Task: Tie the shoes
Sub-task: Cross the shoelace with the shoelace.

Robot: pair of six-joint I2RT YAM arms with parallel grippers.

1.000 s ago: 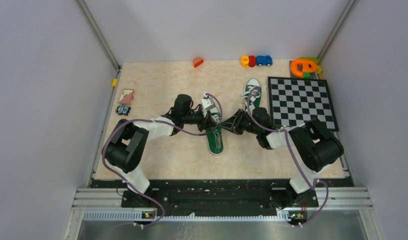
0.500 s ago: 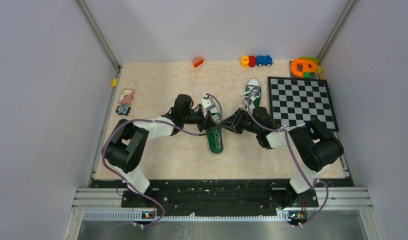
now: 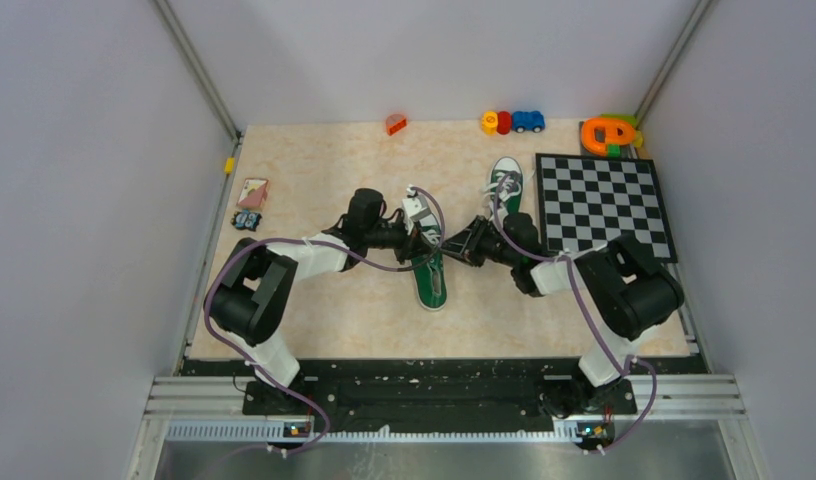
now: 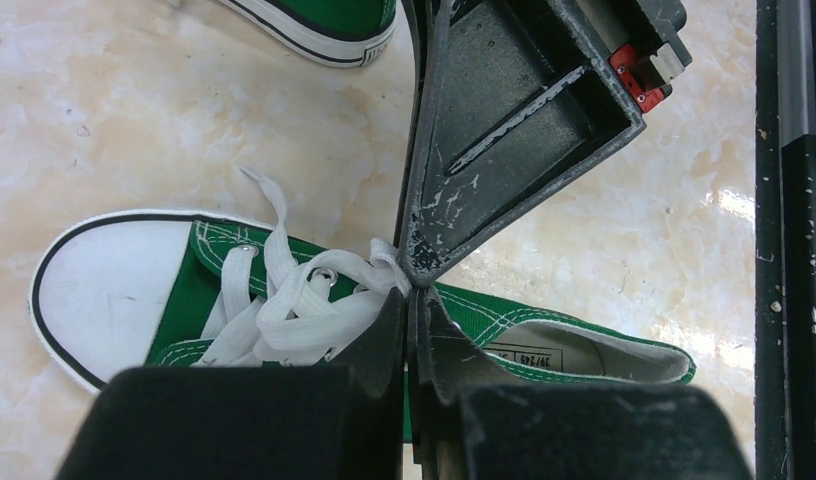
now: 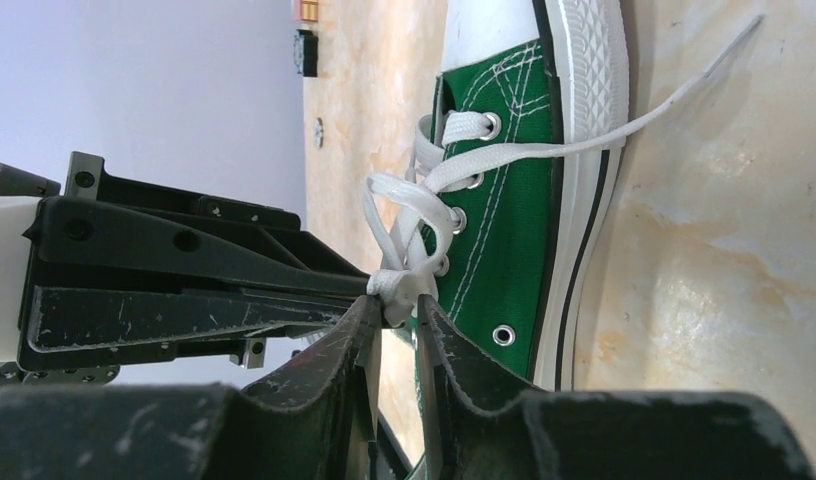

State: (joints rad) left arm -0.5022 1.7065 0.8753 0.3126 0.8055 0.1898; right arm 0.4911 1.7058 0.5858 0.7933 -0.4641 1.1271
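Nearest the arm bases: near shoe [image 3: 433,282], heel toward the bases and toe cap away, flat on the marbled table [image 3: 324,310] between the two arms. Just over its tongue: left gripper [image 4: 412,297], fingers pressed together, seemingly nipping a strand of the laces [image 4: 304,305]. Tip to tip against it: right gripper [image 5: 396,312], jaws narrow, closing on the white lace bunch. One loose lace end trailing over the sole onto the table.

Step in hand, as judged: forming or tightening the knot on this shoe. Next move: right gripper closing its pinch, left gripper letting go, without dragging the light shoe.

Farther back: second shoe [image 3: 505,180], attended by neither gripper, beside the checkerboard [image 3: 604,205]. At the far edge: toy blocks [image 3: 511,122].
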